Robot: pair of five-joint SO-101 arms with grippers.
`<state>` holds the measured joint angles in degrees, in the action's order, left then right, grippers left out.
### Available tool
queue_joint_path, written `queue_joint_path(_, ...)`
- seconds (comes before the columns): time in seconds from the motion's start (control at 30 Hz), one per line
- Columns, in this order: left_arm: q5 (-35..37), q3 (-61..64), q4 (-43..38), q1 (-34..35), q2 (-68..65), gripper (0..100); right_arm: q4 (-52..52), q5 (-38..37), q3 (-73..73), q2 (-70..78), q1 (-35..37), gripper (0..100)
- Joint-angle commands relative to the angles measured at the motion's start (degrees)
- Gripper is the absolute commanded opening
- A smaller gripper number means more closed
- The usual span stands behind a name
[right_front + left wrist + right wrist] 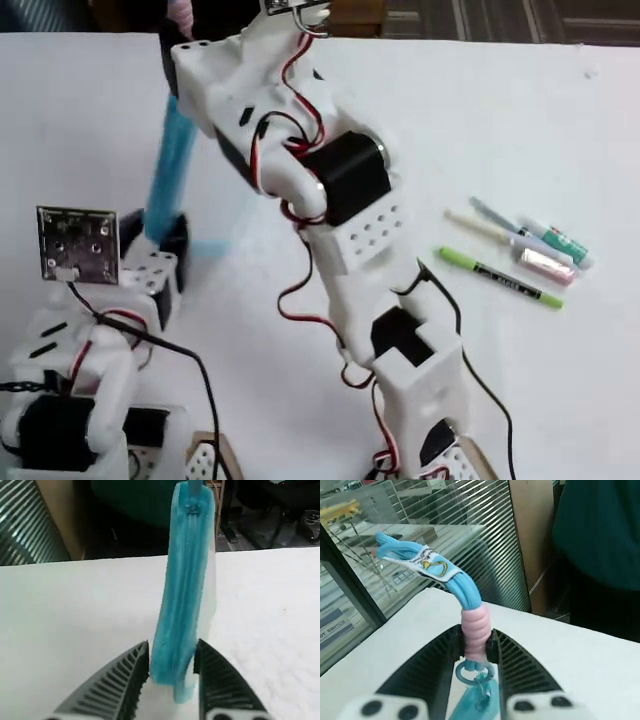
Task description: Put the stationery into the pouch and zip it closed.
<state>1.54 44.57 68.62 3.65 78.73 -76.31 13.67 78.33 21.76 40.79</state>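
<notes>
**Two grips, one pouch (172,160) stretched between them**

High view: the blue pouch is held upright, its long axis running from the left claw (168,232) at the bottom end up to the top end, where the right arm (340,220) reaches across to it. The pens (515,255) lie loose in a cluster well apart to the right, outside the pouch and on the right arm's side.

Left wrist view: the left claw (171,655) is clenched on the pouch's (182,605) bottom end, one finger on each face. The zip (186,580) runs straight up from it along the pouch, teeth apparently meshed, with the slider (192,505) at the top end.

Right wrist view: the right claw (476,635) is clamped on the pink pull (476,625), with the ring and slider (479,687) hanging just below it, over the pouch's (470,705) end.

Judgement: the slider sits at the end opposite the left claw, so opening means drawing the pull along the long axis toward that claw, which serves as anchor. The right arm is then the nearer one for the pens.
</notes>
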Motion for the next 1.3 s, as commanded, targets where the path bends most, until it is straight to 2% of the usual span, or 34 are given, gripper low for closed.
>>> queue_joint_path(0.0, -3.34, -0.88, -1.23, 4.44, 0.57, 12, -1.27, 0.09, 2.11, -3.91, -1.27, 1.7)
queue_joint_path(0.1, -3.34, -2.02, -1.41, 7.69, 0.57, 11, -3.21, 0.09, 2.11, -4.09, -1.89, 1.7)
queue_joint_path(0.23, -3.34, -6.42, -0.44, 8.22, 0.57, 11, -4.79, 0.09, 2.29, -4.09, -2.15, 1.7)
queue_joint_path(0.33, -3.60, -10.99, 1.49, 8.04, 0.57, 3, -6.29, 0.09, 2.37, -4.18, -1.89, 1.7)
queue_joint_path(0.43, -3.69, -12.92, 1.93, 8.13, 0.31, 3, -7.69, 0.09, 2.37, -4.18, -1.80, 1.7)
queue_joint_path(0.6, -3.69, -10.64, 0.88, 8.31, 0.22, 2, -12.62, 0.09, 2.46, -4.26, -1.54, 1.7)
queue_joint_path(0.83, -3.34, -7.65, -1.67, 8.40, 0.22, 2, -20.26, 0.18, 2.46, -6.99, 2.95, 1.7)
queue_joint_path(1.07, -3.34, -7.47, -1.67, 8.31, 0.22, 2, -19.74, 0.88, 2.37, -13.32, 8.48, 1.7)
queue_joint_path(1.27, -3.43, -7.47, -1.67, 8.22, 0.22, 2, -16.31, 5.71, 2.11, -17.89, 9.27, 1.7)
